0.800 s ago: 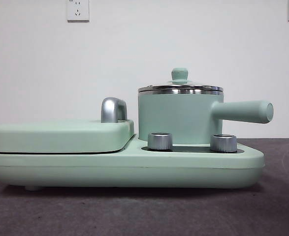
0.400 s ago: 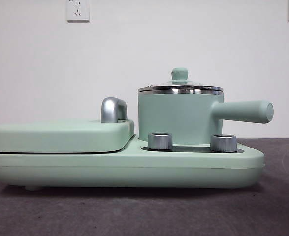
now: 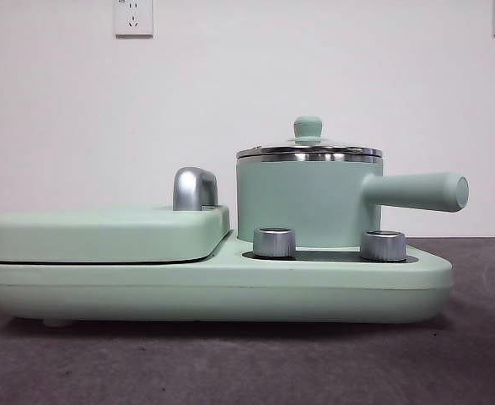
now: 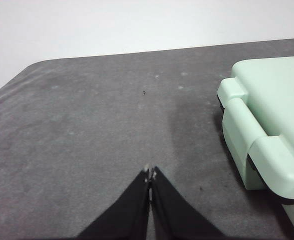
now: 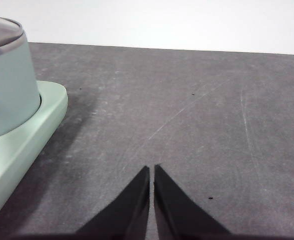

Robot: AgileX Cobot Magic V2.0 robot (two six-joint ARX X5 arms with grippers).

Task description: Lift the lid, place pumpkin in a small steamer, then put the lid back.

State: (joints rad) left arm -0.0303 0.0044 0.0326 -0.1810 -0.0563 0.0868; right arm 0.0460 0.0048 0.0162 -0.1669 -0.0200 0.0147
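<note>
Front view: lid sits on small steamer; both pincers closed.

mint base — griddle cover, chrome handle, two knobs.

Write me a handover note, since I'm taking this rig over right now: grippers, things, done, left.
Left gripper: shut, empty, over bare table beside the griddle cover.
Right gripper: shut, empty, over bare table beside the small steamer.
The lid sits on the small steamer, on the cooker base.
Pumpkin: not in any view.
Done: nothing.
Left: lift lid, load pumpkin, replace lid.
</note>
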